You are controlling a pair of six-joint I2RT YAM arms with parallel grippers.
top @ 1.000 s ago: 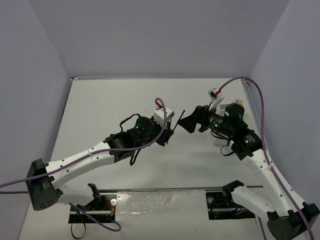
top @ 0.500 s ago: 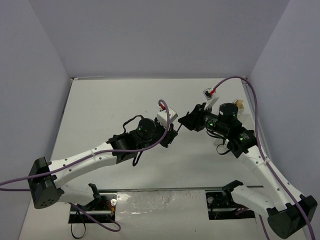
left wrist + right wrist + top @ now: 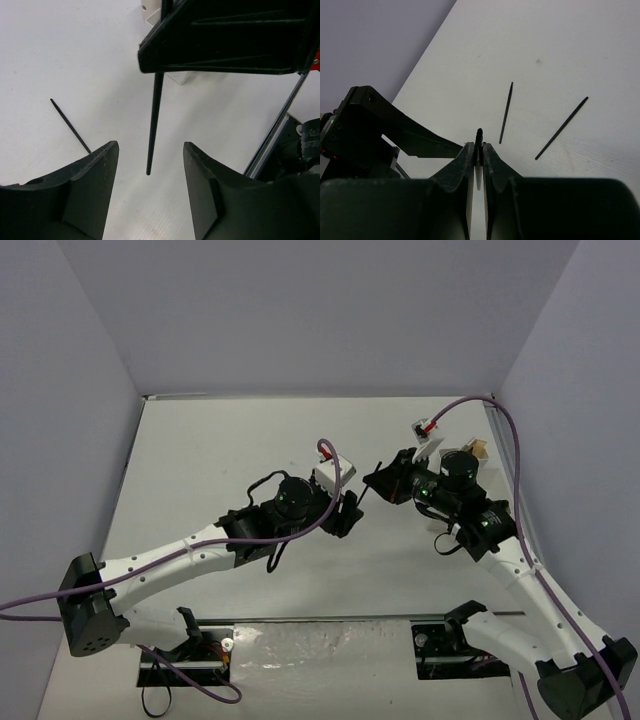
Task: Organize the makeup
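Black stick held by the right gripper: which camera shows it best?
The left wrist view: the black stick shows as a long shaft down to its tip, hanging between the open left gripper fingers. The right wrist view shows only its end, pinched in the shut right gripper. In the top view it is only a thin dark line between the two grippers.

A white desk (image 3: 200, 460) is spreading across the whole scene; plain grey-lilac walls (image 3: 320, 310) are closing it in on the left, far and right sides; a crinkled silvery strip (image 3: 320, 640) is lying along its near edge; a corner of a white plastic tray (image 3: 181, 77) is showing toward the right, mostly hidden; small dark specks (image 3: 538, 61) are marking the desk's surface.
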